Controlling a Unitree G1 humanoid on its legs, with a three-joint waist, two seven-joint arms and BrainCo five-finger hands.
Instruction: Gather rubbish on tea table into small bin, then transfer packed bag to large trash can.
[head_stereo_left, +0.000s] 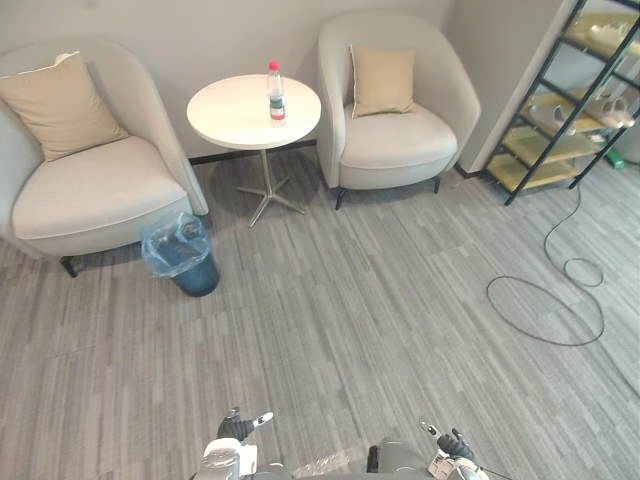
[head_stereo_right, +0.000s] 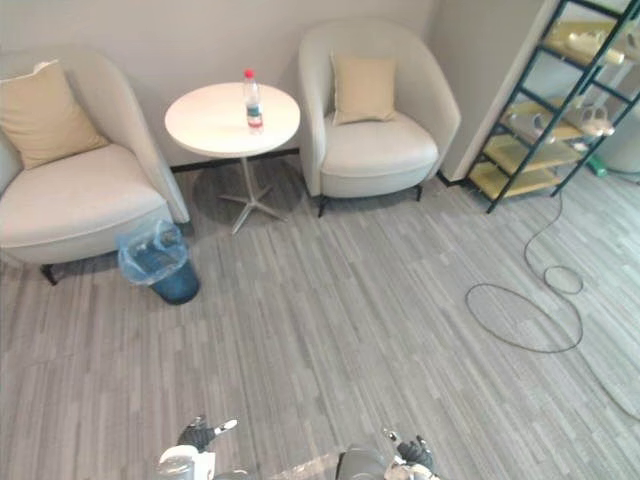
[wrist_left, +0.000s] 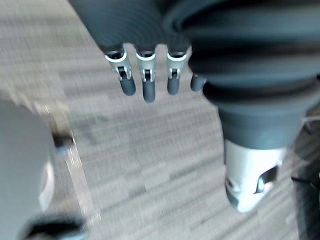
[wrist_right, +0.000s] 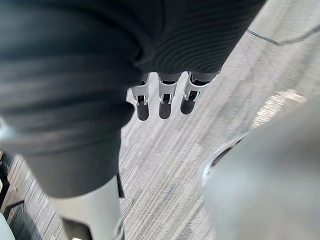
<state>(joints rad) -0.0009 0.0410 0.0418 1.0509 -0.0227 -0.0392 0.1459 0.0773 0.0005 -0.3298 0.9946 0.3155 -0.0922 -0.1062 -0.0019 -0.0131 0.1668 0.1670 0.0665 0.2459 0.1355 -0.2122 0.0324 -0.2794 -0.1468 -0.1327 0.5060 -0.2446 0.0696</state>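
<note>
At the far side of the left eye view, a bottle (head_stereo_left: 275, 95) is seen standing upright on the round counter (head_stereo_left: 230, 120), still to be gathered. Both hands are seen low at the near edge, the left hand (head_stereo_left: 240, 428) and the right hand (head_stereo_left: 452, 443), well apart from the bottle.

In the right eye view, the small bin (head_stereo_right: 158, 262), lined with a blue bag, is set on the floor (head_stereo_right: 330, 320) near and left of the counter, beside the left armchair (head_stereo_right: 70, 190).

In the left wrist view, the fingers (wrist_left: 145, 87) are held straight above the floor, with nothing grasped.

In the right wrist view, the fingers (wrist_right: 164, 102) are likewise extended and empty.

The whole task is judged to remain: the bottle is to be binned, then the bag carried off.
</note>
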